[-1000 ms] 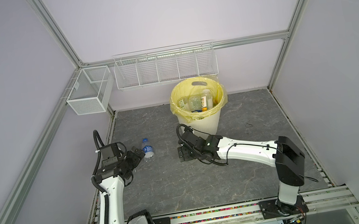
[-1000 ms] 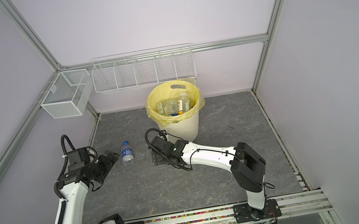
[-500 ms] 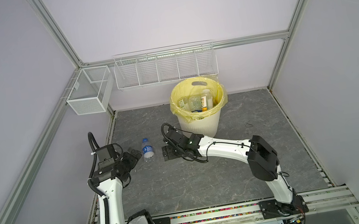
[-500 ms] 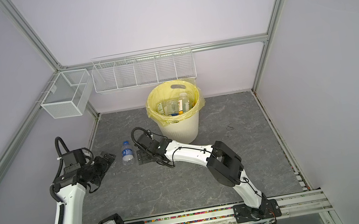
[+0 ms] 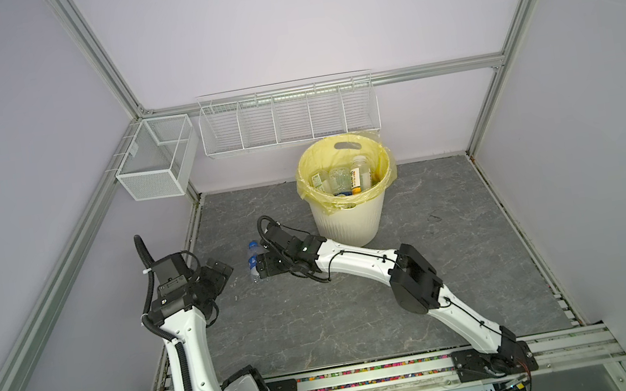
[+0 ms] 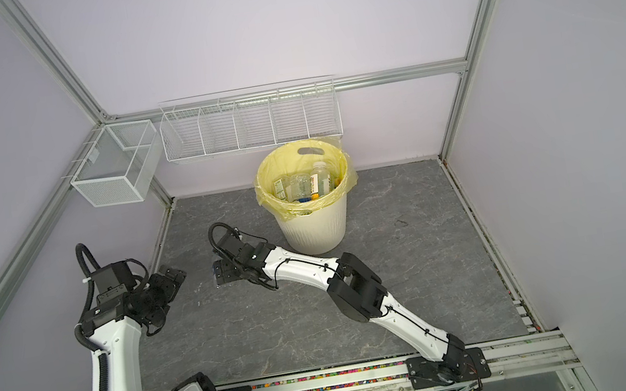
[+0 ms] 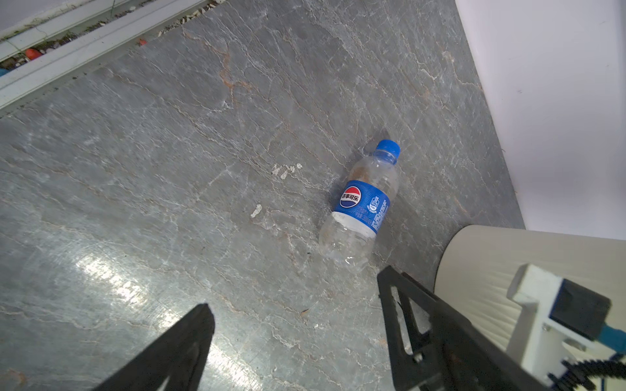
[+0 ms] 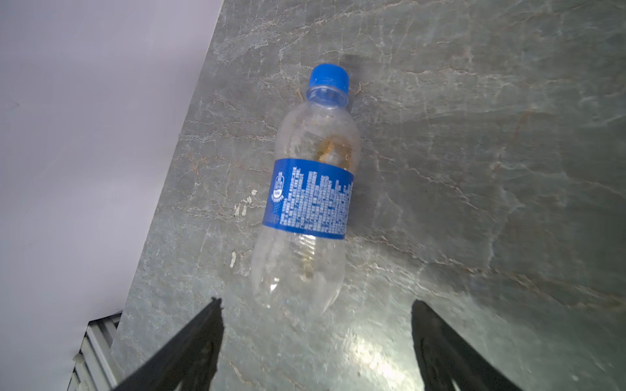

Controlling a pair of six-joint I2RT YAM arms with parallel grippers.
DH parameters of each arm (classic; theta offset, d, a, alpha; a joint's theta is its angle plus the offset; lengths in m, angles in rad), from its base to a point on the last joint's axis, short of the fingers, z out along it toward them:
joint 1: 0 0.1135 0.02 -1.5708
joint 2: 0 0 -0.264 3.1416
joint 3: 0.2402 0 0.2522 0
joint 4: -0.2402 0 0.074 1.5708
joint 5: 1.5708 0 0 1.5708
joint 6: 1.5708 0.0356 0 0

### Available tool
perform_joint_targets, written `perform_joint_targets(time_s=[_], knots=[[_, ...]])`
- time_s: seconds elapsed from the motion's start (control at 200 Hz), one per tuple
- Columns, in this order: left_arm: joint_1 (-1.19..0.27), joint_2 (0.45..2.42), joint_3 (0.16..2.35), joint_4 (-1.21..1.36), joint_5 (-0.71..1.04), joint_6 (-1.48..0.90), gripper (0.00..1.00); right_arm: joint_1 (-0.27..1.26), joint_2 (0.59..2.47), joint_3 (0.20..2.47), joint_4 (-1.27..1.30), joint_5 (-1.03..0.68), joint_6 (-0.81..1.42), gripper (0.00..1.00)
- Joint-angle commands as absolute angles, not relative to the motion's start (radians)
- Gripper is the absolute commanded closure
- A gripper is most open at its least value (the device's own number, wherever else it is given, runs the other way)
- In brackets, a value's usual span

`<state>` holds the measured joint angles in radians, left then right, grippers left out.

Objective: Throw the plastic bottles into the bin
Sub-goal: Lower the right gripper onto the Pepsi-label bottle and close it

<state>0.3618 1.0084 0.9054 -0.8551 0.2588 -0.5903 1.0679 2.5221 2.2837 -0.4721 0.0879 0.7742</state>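
Clear plastic bottle (image 8: pixel 305 203), blue-capped, lies on veined grey surface (image 8: pixel 474 169).

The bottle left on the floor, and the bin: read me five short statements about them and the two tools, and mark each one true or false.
1. The blue-capped bottle lies on its side on the grey floor. True.
2. The right tool is clamped on it. False: its jaws stand wide apart, and only the bottle's base reaches between the tips.
3. The bin already holds several bottles. True.
4. The bin's liner is blue. False: it is yellow.
5. The left tool carries a bottle. False: it is open and empty.
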Motion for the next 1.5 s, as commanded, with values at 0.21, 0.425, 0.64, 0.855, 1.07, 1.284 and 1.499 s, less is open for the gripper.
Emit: perform_joint_targets(time_s=[0.21,0.425,0.64,0.855,1.07,1.284,1.499], knots=[[0.37,1.003,0.891,-0.865,0.294,-0.626,0.01,1.085,2.665,2.498,-0.557,0.151,0.764,0.12],[0.37,0.983,0.877,-0.856,0.318,-0.646,0.01,1.085,2.746,2.593,-0.571,0.185,0.762,0.11],[0.37,0.959,0.858,-0.862,0.319,-0.645,0.01,1.089,2.791,2.615,-0.548,0.187,0.766,0.05],[0.371,0.956,0.856,-0.872,0.312,-0.631,0.01,1.089,2.806,2.62,-0.531,0.178,0.768,0.04],[0.37,0.954,0.86,-0.883,0.304,-0.617,0.01,1.076,2.8,2.617,-0.512,0.186,0.737,0.05],[0.371,0.954,0.857,-0.884,0.3,-0.615,0.01,1.068,2.804,2.614,-0.502,0.168,0.72,0.18],[0.371,0.952,0.852,-0.883,0.296,-0.612,0.01,1.071,2.778,2.573,-0.502,0.125,0.719,0.28]])
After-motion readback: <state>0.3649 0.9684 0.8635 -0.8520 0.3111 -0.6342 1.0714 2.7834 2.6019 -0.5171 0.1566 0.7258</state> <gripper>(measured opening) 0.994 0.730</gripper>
